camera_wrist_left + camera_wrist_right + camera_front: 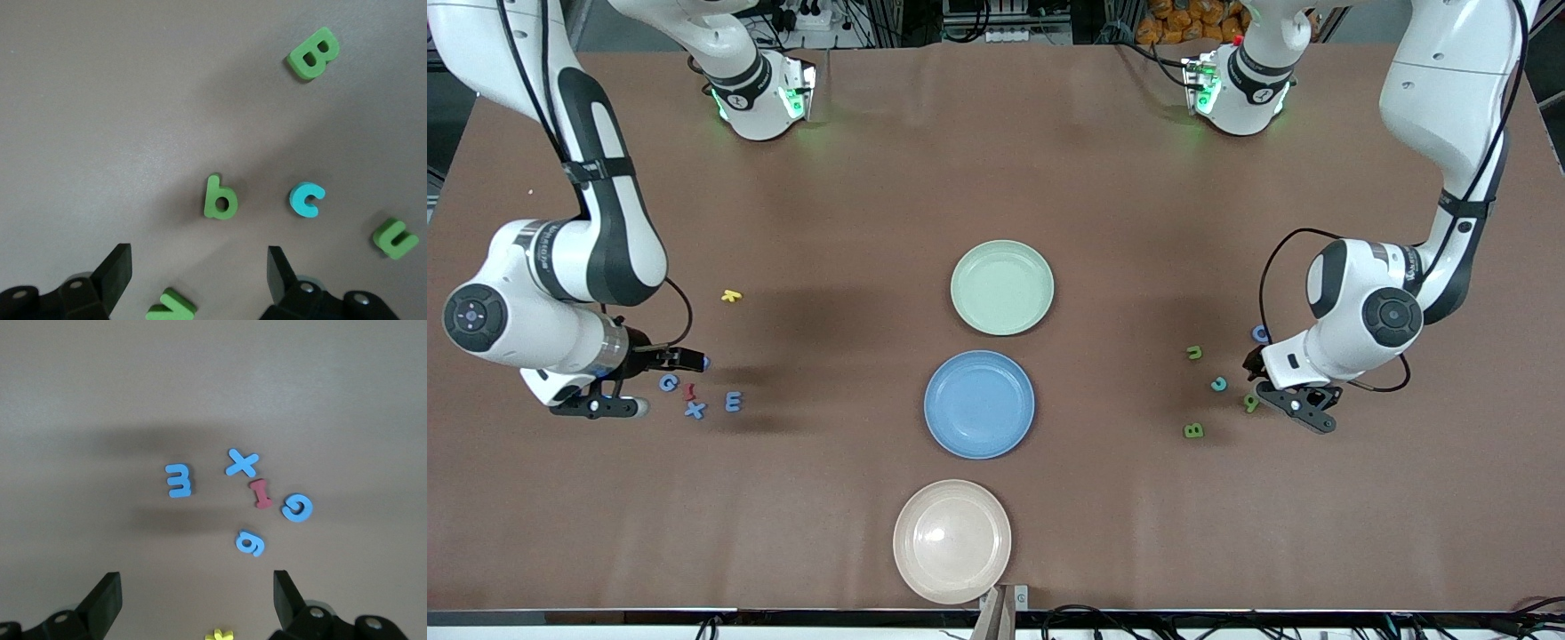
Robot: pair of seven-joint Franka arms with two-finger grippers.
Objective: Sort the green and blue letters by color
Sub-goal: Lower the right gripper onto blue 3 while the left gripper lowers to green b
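Blue letters lie near the right arm's end: a G (668, 382), an X (695, 410), an E (733, 402) and a small curled piece (706, 362). The right wrist view shows the E (178, 481), X (241, 463), G (297, 507) and curled piece (251, 543). My right gripper (654, 382) (195, 583) hovers open and empty over them. Green letters lie near the left arm's end: a u (1194, 353), a b (1251, 403) and a B (1193, 430), with one blue letter (1260, 333). My left gripper (1285, 389) (199, 263) is open and empty over a green v (171, 309), beside the b (219, 199).
A pale green plate (1002, 287), a blue plate (979, 404) and a beige plate (952, 540) stand empty in a row mid-table. A red piece (689, 390) lies among the blue letters, a yellow piece (732, 296) farther off, and a teal c (1218, 384) among the green ones.
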